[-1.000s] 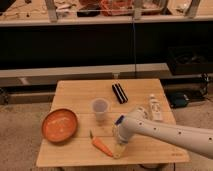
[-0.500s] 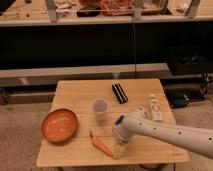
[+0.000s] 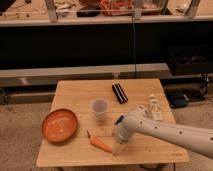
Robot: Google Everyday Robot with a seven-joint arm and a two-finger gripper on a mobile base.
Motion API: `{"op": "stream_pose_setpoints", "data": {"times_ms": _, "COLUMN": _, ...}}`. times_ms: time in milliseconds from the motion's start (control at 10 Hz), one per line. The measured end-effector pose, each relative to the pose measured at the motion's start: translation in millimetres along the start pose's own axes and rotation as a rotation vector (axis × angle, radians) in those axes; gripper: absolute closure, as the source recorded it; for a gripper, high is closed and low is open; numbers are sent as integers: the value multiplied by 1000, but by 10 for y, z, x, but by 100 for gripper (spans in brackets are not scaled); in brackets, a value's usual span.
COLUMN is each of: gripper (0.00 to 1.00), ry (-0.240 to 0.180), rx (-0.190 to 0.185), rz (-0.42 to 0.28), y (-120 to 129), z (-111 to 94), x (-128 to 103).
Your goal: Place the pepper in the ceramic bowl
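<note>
Pale wooden table (image 3: pixel 75 95) on speckled floor, dark shelving behind; round shallow ceramic bowl (image 3: pixel 45 132), orange-brown with pale speckled inside, near left edge; slim tapered orange pepper (image 3: pixel 102 145) with thin green stem lies flat on the wood, front centre, apart from bowl; translucent plastic cup (image 3: pixel 100 110) upright behind it; gripper (image 3: pixel 118 148) points down just beside pepper's right end, grip state cannot be told; smooth white arm (image 3: pixel 165 131) runs off right.

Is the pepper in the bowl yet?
Out: the pepper lies on the table beside the ceramic bowl, with the gripper by its right end.
</note>
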State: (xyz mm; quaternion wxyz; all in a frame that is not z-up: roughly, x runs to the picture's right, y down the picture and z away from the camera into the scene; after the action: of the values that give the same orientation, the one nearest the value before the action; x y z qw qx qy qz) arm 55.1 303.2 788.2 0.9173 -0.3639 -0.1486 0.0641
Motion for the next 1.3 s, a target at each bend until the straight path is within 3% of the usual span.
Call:
{"op": "stream_pose_setpoints", "data": {"times_ms": 100, "gripper": 28, "ry": 4, "rx": -5, "rz": -5, "y": 20, "z": -14, "x": -2}}
{"op": "stream_pose_setpoints", "data": {"times_ms": 300, "gripper": 20, "ry": 7, "rx": -8, "rz": -5, "y": 36, "z": -39, "x": 16}}
{"op": "stream_pose_setpoints", "data": {"times_ms": 500, "gripper": 20, "ry": 25, "rx": -2, "rz": -18, "y": 64, "z": -35, "x": 13}}
{"op": "stream_pose_setpoints", "data": {"times_ms": 600, "gripper": 20, "ry": 48, "rx": 20, "rz": -46, "y": 99, "z": -45, "x": -56}}
{"op": "stream_pose_setpoints", "data": {"times_ms": 800, "gripper": 20, "ry": 94, "rx": 57, "rz": -132, "y": 226, "z": -19, "x": -421}}
{"op": "stream_pose_setpoints", "data": {"times_ms": 1100, "gripper": 20, "ry": 112, "rx": 92, "rz": -200, "y": 340, "z": -34, "x": -737}}
{"op": "stream_pose_setpoints", "data": {"times_ms": 1300, "gripper": 20, "ry": 102, "rx": 112, "rz": -198, "y": 336, "z": -25, "x": -846}}
